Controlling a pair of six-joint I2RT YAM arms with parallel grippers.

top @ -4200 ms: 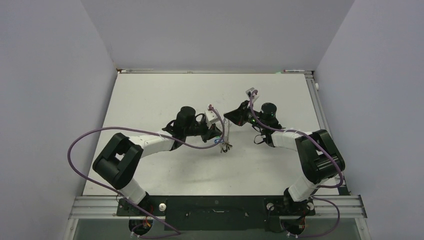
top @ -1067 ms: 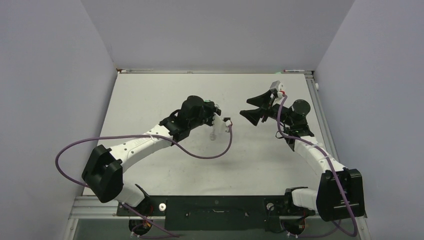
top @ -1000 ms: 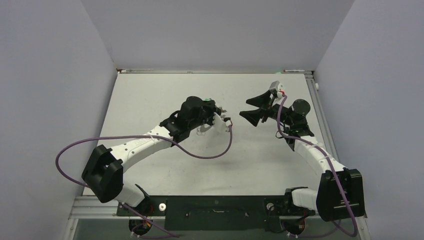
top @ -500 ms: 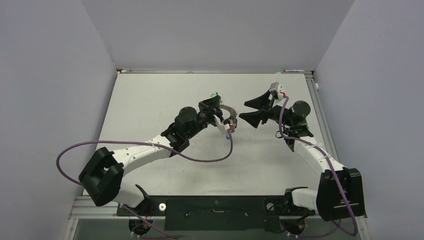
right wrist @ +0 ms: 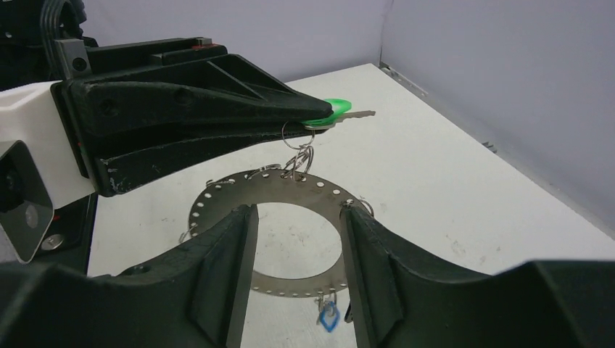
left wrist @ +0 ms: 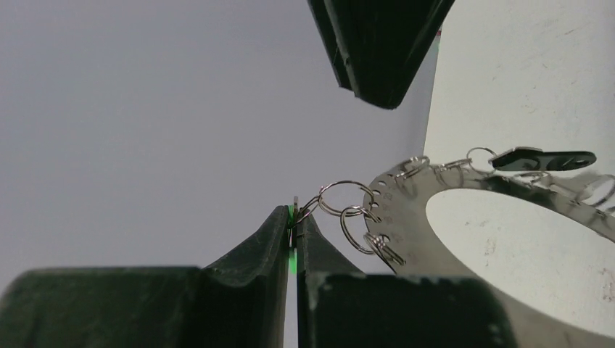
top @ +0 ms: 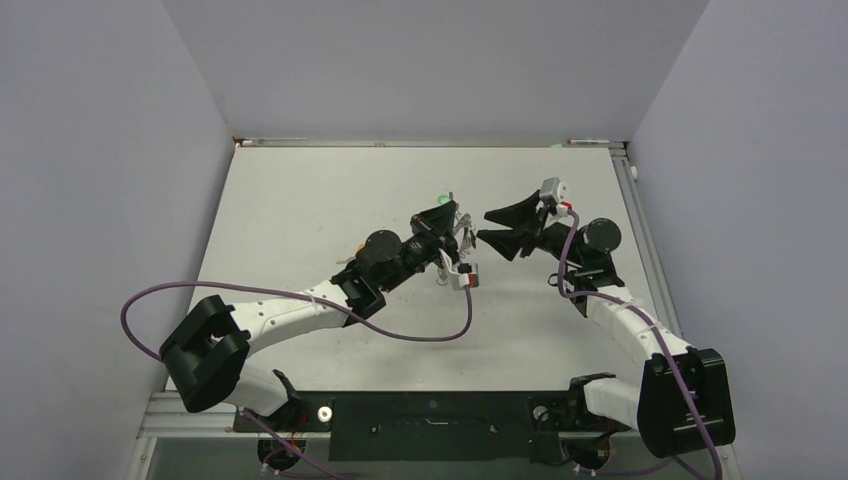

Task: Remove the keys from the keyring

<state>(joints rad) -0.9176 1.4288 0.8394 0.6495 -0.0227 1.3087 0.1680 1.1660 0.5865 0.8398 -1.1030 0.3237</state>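
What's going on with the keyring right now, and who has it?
The left gripper is shut on the green key. The keyring hangs from that key by small split rings. The right gripper is open and faces the ring, with a finger on each side of the hole, gripping nothing. A blue key and a black key are also attached at the ring's edge.

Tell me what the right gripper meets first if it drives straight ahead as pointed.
The keyring, hanging from the green key in the left gripper; the right gripper's open fingers look level with it, though depth is unclear.
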